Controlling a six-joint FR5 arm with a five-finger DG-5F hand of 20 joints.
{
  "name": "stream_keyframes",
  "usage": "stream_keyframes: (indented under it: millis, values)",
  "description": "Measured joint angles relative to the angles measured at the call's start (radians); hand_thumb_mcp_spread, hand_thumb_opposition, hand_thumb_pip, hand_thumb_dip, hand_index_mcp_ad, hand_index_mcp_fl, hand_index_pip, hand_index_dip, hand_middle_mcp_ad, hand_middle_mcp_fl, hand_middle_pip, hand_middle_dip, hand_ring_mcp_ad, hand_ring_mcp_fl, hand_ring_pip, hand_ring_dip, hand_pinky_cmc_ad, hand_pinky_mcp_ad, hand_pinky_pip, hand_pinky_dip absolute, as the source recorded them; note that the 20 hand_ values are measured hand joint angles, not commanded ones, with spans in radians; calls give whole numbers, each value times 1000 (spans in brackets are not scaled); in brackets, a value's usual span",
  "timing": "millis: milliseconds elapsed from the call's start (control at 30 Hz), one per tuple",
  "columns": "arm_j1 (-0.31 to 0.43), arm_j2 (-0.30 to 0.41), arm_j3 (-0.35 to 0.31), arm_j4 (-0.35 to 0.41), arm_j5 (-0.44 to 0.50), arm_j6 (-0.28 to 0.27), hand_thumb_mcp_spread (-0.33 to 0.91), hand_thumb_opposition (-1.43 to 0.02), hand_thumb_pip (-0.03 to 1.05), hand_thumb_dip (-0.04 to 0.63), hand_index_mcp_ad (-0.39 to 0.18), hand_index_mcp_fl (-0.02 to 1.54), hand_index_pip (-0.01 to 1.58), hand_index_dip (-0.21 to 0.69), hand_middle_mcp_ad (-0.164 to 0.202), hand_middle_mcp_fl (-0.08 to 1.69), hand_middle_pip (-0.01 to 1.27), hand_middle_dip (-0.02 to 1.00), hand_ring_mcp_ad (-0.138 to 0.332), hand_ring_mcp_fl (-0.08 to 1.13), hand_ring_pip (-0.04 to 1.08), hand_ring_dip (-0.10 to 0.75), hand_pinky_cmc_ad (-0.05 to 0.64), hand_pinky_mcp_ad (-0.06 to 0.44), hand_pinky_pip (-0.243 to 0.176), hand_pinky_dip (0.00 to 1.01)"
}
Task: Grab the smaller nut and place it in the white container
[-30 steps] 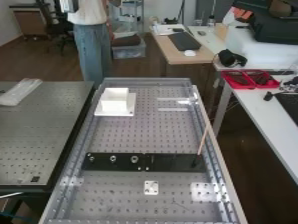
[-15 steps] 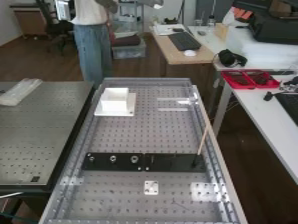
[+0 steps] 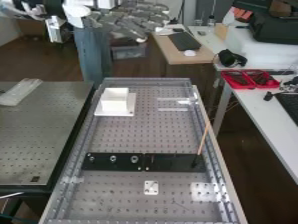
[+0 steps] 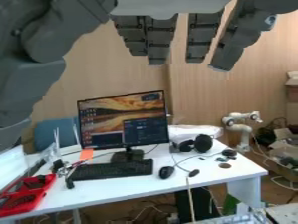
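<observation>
Surface (image 3: pixel 126 135): perforated metal, framed by rails; high view. Carries everything the task needs.

Desk (image 4: pixel 133 185): white, with a monitor (image 4: pixel 123 120), both supplied by the wrist view, whose camera looks out across the room; the high view gives the layout of the work.

Black strip (image 3: pixel 169 161): flat, lying crosswise toward the surface's near end; high view.

Robot hand (image 3: pixel 123 22): fingers extended and spread, nothing grasped; beyond the surface's far end in the high view, finger undersides in the wrist view. Step in hand, as judged: the approach, pick not begun. Next move calls for travel to the strip, then a descent with thumb and fingers brought round one nut.

White container (image 3: pixel 114 102): upright on a flat white base, far end.

Row of three nut-like metal pieces (image 3: pixel 113 159): on the strip's left half.

Smaller nut (image 3: pixel 92 159): probably the row's outermost left piece; a neighbour could be knocked.
</observation>
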Motion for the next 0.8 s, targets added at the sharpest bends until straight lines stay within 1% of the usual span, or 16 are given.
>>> stream_keyframes:
  millis: [267, 400, 467, 500, 567, 667, 700, 733, 767, 800]
  values:
    - [-5, 27, -125, 63, 84, 30, 136, -695, 456, 14, 26, 12, 70, 37, 24, 24, 140, 24, 161, 16, 101, -16, 239, 176, -75, 372]
    - [-6, 35, -183, 102, 112, 52, 140, -712, 478, 12, 26, 45, 66, 75, 28, 45, 140, 26, 162, 19, 101, -16, 239, 178, -75, 380]
    - [-7, 38, -224, 133, 135, 65, 145, -719, 480, 10, 26, 75, 68, 91, 28, 42, 138, 28, 162, 21, 101, -16, 236, 175, -75, 380]
    - [-7, 39, -234, 141, 141, 66, 145, -723, 483, 10, 26, 89, 66, 96, 28, 44, 138, 28, 162, 21, 101, -16, 232, 173, -75, 380]
    - [-7, 39, -275, 177, 169, 71, 140, -724, 503, 14, 26, 126, 66, 110, 28, 56, 138, 28, 162, 21, 101, -16, 230, 171, -75, 380]
    - [-9, 37, -327, 231, 204, 75, 171, -726, 552, 31, 21, 176, 66, 150, 28, 89, 138, 31, 162, 21, 101, -19, 227, 166, -75, 379]
    - [-10, 36, -337, 241, 209, 75, 168, -745, 562, 31, 10, 173, 66, 166, 28, 108, 138, 31, 162, 19, 101, -19, 227, 166, -75, 380]
    - [-11, 33, -358, 267, 222, 78, 166, -742, 562, 31, 3, 180, 72, 180, 24, 108, 140, 33, 162, 23, 101, -19, 227, 164, -75, 380]
    - [-12, 31, -367, 279, 226, 79, 185, -757, 562, 31, -9, 188, 72, 188, 28, 112, 138, 33, 164, 23, 101, -19, 234, 162, -75, 380]
    - [-14, 27, -389, 308, 237, 80, 183, -759, 572, 31, -24, 194, 72, 188, 24, 106, 138, 35, 161, 24, 101, -19, 225, 162, -75, 380]
